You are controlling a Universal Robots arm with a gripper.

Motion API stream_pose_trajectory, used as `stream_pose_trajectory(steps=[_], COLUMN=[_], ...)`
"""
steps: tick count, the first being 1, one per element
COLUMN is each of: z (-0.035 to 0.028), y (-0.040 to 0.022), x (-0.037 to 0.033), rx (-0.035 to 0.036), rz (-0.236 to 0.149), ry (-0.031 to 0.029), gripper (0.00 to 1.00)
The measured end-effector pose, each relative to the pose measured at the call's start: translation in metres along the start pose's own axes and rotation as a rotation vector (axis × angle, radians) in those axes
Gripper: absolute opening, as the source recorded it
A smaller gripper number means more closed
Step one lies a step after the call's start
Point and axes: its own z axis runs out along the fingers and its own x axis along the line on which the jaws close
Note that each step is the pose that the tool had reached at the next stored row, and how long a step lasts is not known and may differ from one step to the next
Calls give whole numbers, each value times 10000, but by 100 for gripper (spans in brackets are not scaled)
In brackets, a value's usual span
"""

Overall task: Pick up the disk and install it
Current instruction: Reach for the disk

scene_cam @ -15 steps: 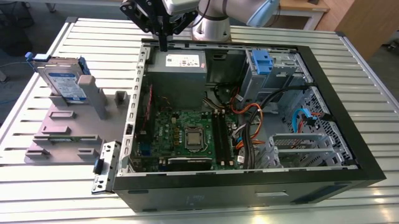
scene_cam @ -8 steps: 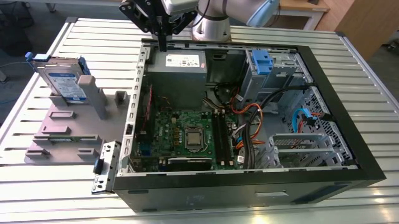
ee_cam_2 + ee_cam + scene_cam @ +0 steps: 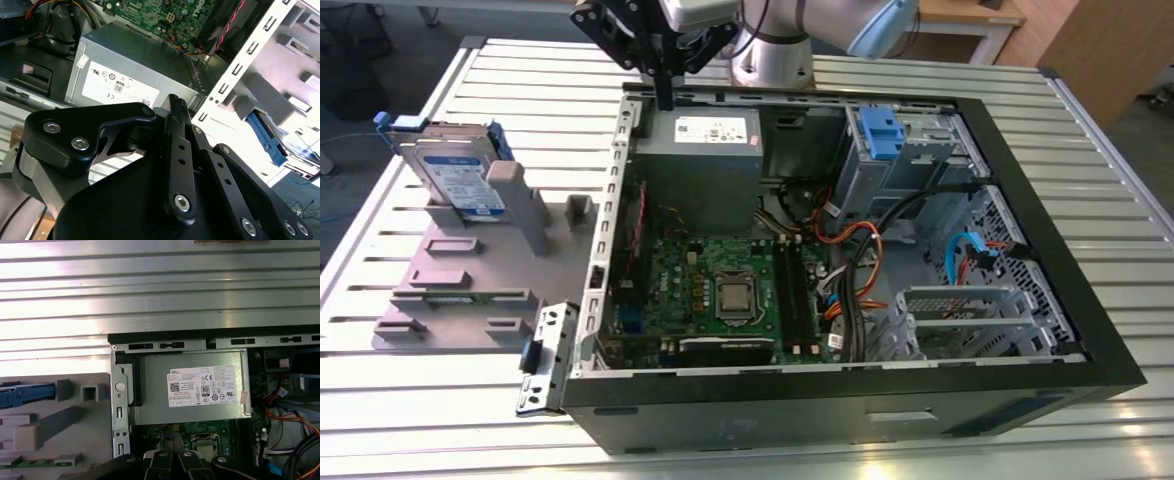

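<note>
Flat silver disk (image 3: 460, 180) (blue-framed) stands edgewise.

On your counter (image 3: 427, 420), the disk (image 3: 459, 183) stands in the fixture (image 3: 460, 285), at the exterior view's left of the case (image 3: 854, 388); your claw (image 3: 664, 98) hangs over its far wall.

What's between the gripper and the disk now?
In the exterior view: the case's metal side wall, then bare slatted table. The gripper hangs above the power supply; the disk stands on the grey fixture.
</note>
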Motion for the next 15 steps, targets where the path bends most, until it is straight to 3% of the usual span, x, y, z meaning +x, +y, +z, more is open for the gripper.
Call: stream_pose_trajectory(steps=[15], z=[-1], y=[-2], x=[32], rx=[0], rz=[-1], ry=[0], gripper=[11])
